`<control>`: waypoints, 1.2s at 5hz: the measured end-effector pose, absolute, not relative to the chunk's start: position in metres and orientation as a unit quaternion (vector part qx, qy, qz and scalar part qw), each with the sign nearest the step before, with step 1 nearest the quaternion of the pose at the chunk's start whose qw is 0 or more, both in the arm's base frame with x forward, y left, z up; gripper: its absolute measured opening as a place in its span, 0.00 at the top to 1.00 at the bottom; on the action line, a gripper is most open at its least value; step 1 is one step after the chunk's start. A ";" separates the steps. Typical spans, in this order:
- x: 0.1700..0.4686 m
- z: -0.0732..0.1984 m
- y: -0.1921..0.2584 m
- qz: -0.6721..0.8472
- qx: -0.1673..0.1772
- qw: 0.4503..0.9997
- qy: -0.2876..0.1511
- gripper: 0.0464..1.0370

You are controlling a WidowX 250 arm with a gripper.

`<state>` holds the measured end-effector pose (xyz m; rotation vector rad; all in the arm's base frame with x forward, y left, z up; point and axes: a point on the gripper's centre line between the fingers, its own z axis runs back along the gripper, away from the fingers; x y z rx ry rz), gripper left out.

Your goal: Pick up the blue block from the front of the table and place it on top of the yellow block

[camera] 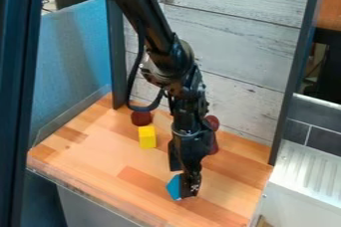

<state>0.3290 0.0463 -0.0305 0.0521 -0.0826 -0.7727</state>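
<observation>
From where I stand, the blue block (174,187) sits toward the front edge of the desk (100,169), right of the middle. The black claw (184,184) hangs low right at it, hiding its right side; I can't tell whether the claw is wide or narrow, or whether it grips the block. Farther back and left, a yellow block (147,137) stands upright, and just behind it, near the desk's back left corner, is a dark red, rounded thing (141,117). Another red thing (214,146) peeks out from behind the arm (168,56), near the back edge. Pale wooden planks (233,47) rise behind the desk, a blue panel (73,61) lines its left edge, and beyond the right edge is a white ridged surface (307,171).
</observation>
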 end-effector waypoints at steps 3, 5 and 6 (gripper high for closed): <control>0.333 -0.050 0.050 -0.357 0.019 0.933 -0.031 0.07; 0.340 -0.051 0.060 -0.325 0.010 0.945 -0.030 0.43; 0.345 -0.042 0.068 -0.300 -0.014 0.953 -0.031 0.43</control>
